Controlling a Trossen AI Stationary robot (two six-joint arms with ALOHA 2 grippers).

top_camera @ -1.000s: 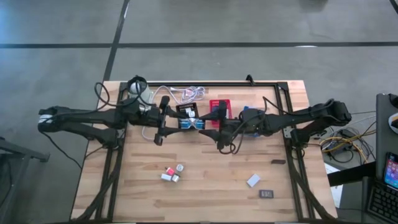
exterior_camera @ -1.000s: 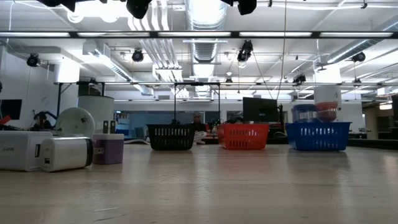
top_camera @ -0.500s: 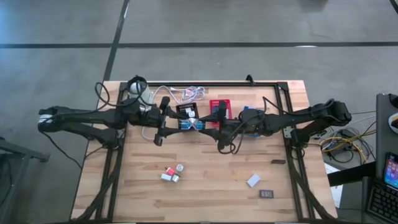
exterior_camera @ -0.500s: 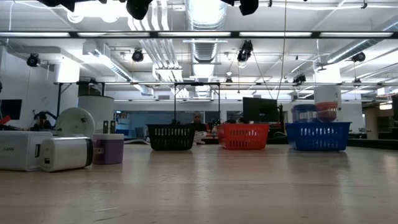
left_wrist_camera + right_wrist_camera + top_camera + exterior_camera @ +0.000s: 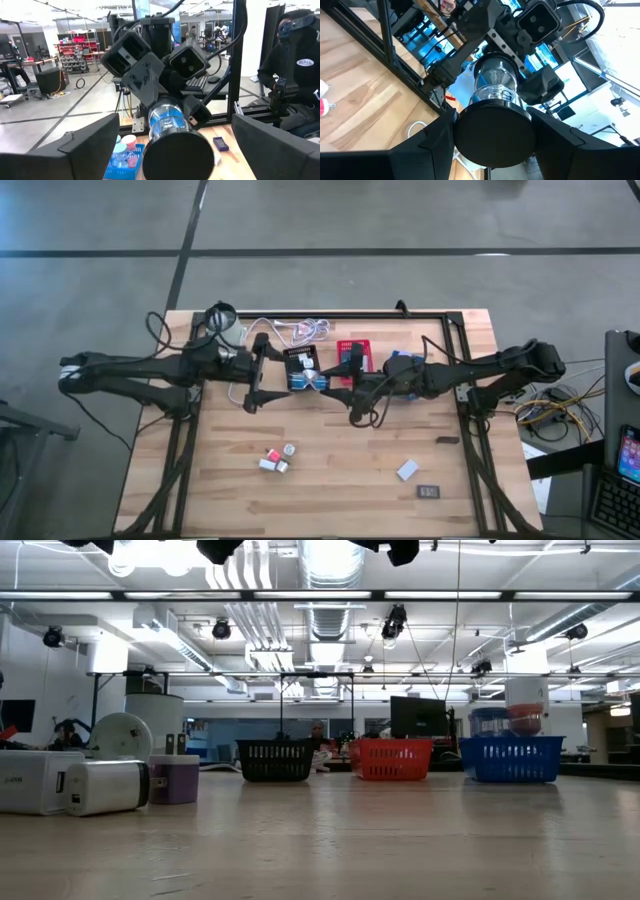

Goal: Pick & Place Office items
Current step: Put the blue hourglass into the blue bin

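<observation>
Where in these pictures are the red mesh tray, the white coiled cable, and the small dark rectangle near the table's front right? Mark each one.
red mesh tray (image 5: 396, 759): low view, front mesh wall.
white coiled cable (image 5: 303, 331): high view, the looped middle.
small dark rectangle (image 5: 428, 492): high view, centre of its top face.

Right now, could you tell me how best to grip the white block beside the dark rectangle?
Take the white block across its shorter width, coming from straight above: it lies flat, slightly askew, with free room along both long sides.
</observation>
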